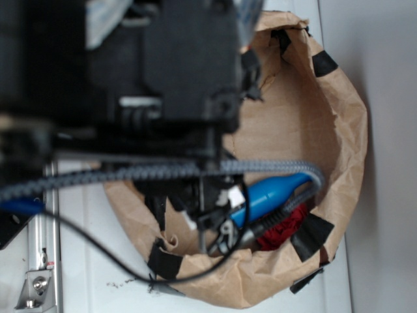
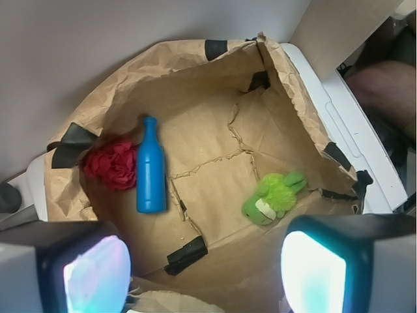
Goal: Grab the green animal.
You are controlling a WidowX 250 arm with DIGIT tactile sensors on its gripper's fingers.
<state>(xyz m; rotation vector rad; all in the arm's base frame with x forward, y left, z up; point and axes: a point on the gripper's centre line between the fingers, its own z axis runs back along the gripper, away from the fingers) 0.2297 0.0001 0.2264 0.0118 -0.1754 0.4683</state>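
The green animal [image 2: 273, 197], a small lime-green plush with a white mouth patch, lies on its side at the right of the brown paper bin's floor [image 2: 215, 176] in the wrist view. My gripper [image 2: 205, 267] hangs above the bin's near edge, open, with nothing between its two glowing pads [image 2: 313, 267]. The toy lies just beyond the right pad, apart from it. In the exterior view the arm hides the green animal.
A blue bottle [image 2: 150, 166] lies at the left of the bin floor beside a red cloth lump [image 2: 112, 163]; the blue bottle [image 1: 270, 195] and red cloth lump [image 1: 283, 228] also show in the exterior view. Crumpled paper walls [image 1: 339, 130] with black tape patches [image 2: 186, 255] ring the bin.
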